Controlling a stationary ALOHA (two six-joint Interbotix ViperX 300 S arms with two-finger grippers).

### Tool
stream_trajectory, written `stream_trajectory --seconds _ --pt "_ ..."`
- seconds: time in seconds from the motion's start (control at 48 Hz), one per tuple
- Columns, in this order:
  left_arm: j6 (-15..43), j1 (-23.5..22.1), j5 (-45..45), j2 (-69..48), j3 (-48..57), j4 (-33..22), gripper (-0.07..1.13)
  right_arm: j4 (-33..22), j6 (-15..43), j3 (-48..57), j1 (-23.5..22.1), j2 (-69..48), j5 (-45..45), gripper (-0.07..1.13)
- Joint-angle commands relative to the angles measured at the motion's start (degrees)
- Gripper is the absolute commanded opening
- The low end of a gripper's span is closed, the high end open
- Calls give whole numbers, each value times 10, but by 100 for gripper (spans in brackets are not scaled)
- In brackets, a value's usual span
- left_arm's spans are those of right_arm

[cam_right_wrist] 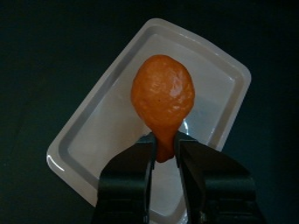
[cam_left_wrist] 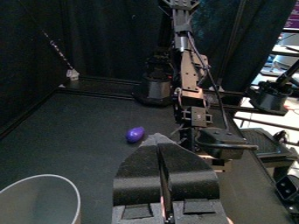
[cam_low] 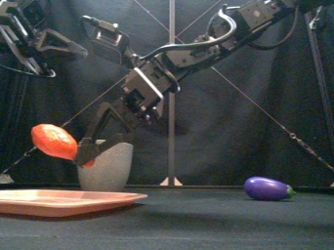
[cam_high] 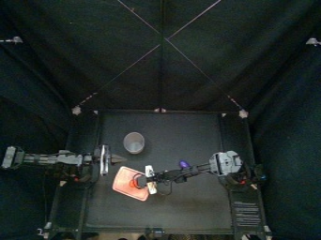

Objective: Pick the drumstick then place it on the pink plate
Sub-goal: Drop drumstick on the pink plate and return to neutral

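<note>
Right gripper (cam_right_wrist: 167,147), jaws clamping the drumstick (cam_right_wrist: 163,87) by its narrow end above the pink plate (cam_right_wrist: 225,77); left gripper (cam_left_wrist: 163,150), jaws closed.

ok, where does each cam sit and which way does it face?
Top: high above, looking down and slightly back at the table; the left arm rests at the left, the right arm reaches in.
Front: table height at the front edge, looking level; the right gripper holds the drumstick.
Left wrist: looks across the table to the eggplant; its own left gripper is shut.
Right wrist: looks down past its jaws onto the tray.
Shared: front and right wrist both show the drumstick above the tray.
</note>
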Motion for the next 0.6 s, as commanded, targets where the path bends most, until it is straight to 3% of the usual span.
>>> stream_trajectory --seconds 0.021,0.417,0.604 --pt "0 2 -9 3 -9 -3 13 9 0 -14 0 -11 -3 58" --pt "0 0 -18 3 -7 -4 13 41 0 -16 0 -6 -3 82" --pt "0 0 -18 3 -6 -4 13 38 -1 -15 0 -13 -5 83"
